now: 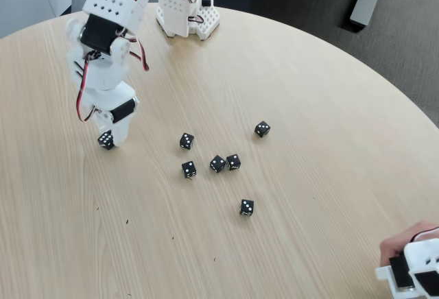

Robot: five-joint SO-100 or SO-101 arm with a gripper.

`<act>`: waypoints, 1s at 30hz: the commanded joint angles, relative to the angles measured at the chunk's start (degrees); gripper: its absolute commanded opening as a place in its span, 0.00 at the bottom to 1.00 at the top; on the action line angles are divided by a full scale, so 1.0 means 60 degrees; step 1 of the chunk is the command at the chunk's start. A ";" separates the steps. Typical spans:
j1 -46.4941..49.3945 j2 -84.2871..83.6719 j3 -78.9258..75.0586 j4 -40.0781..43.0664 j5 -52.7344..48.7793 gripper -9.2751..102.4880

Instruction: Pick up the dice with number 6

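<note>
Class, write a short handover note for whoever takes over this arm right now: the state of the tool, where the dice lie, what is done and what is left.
Tool: lowered to the table at the left of the fixed view, right at the six-pip die. Whether its fingers are closed on the die cannot be told.
Dice: the six-pip die is on the table, apart from the others. Six more black dice lie scattered in the middle of the table.
Done: the tool has reached the right die.
Left: confirm the grip, then lift the die.
Note: a hand on another device at the bottom right corner.
</note>
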 commanded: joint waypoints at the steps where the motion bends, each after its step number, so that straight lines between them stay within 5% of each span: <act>1: -0.0029 0.0103 -0.0117 -0.0059 -0.0190 0.15; 23: 0.0000 0.0366 -0.0132 0.0088 0.0220 0.08; 30: -0.0044 0.2959 -0.0117 0.0117 -0.0029 0.08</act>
